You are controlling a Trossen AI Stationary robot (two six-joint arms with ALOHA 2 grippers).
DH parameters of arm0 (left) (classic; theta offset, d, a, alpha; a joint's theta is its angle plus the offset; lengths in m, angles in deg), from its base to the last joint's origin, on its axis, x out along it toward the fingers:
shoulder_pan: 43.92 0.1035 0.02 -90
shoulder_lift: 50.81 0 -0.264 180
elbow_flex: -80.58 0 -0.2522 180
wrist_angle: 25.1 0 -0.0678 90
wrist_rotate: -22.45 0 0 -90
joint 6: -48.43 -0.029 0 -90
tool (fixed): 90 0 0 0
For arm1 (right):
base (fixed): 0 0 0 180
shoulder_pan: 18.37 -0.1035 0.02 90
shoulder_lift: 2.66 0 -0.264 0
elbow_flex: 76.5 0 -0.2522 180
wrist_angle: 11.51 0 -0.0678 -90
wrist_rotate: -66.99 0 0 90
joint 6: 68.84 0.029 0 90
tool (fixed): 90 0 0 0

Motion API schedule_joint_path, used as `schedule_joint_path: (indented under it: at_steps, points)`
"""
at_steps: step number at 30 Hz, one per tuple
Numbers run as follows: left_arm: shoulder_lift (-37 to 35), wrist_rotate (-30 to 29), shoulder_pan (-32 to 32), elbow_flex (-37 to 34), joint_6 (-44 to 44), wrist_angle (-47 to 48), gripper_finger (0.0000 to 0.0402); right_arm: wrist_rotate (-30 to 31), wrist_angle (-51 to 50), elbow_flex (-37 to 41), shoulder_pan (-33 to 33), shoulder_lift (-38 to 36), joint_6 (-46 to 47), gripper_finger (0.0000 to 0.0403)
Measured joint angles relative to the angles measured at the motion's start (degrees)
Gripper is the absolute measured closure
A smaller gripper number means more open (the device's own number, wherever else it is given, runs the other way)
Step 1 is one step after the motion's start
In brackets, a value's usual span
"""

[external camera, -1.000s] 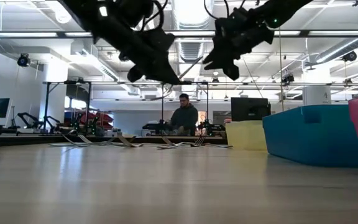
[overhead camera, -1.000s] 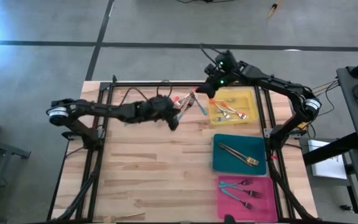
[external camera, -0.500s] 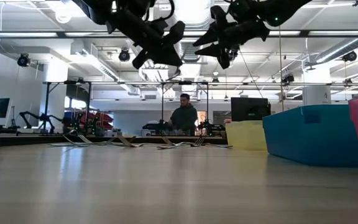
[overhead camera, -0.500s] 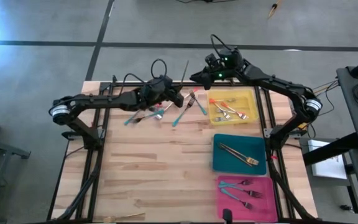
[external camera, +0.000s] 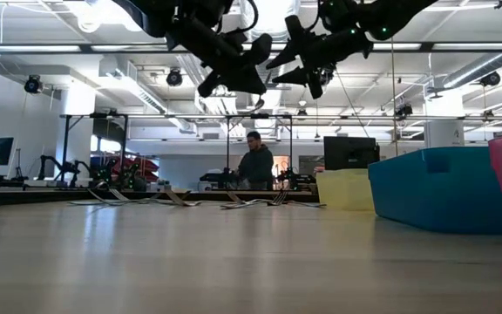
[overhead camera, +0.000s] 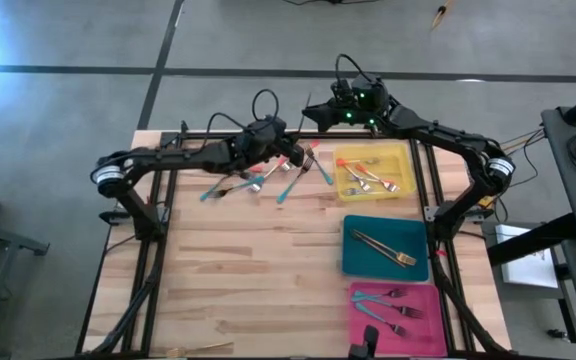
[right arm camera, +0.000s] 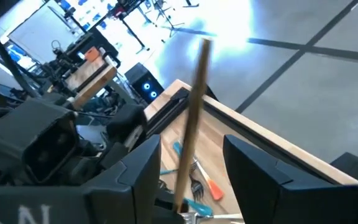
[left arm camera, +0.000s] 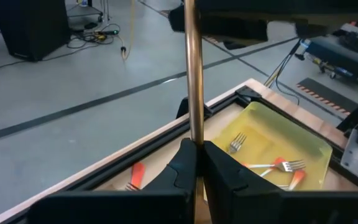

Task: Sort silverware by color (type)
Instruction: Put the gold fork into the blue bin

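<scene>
I hold a gold utensil (left arm camera: 194,74) upright in my left gripper (left arm camera: 196,163), pinched tight, over the table's twelve o'clock edge. My right gripper (right arm camera: 185,180) faces it, fingers partly open around the handle. Sorted so far: red-handled forks in the yellow tray (overhead camera: 405,160), gold ones in the teal tray (overhead camera: 358,260), blue ones in the pink tray (overhead camera: 363,325). Loose silverware (overhead camera: 268,178) remains near twelve o'clock, so I judge the job over halfway.

My 2 arms are matte black, looped with black cables; silver joint caps, green lights on the right wrist.
</scene>
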Motion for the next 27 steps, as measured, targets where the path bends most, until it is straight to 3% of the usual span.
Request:
schedule_joint_path:
  at_steps: [8, 17, 27]
  points:
    - [0.46, 0.00, 0.09, 0.46, -0.14, 0.64, 0.0401, 0.02, 0.80, 0.00, 0.00, 0.00, 0.00, 0.0264]
    - [0.46, 0.02, 0.15, 0.46, -0.16, 0.79, 0.0401, -0.31, 0.88, 0.00, 0.00, 0.00, -0.47, 0.0383]
    - [0.46, 0.99, 0.15, 0.46, -0.14, 0.83, 0.0401, -0.56, 0.76, 0.00, 0.00, 0.00, -0.44, 0.0391]
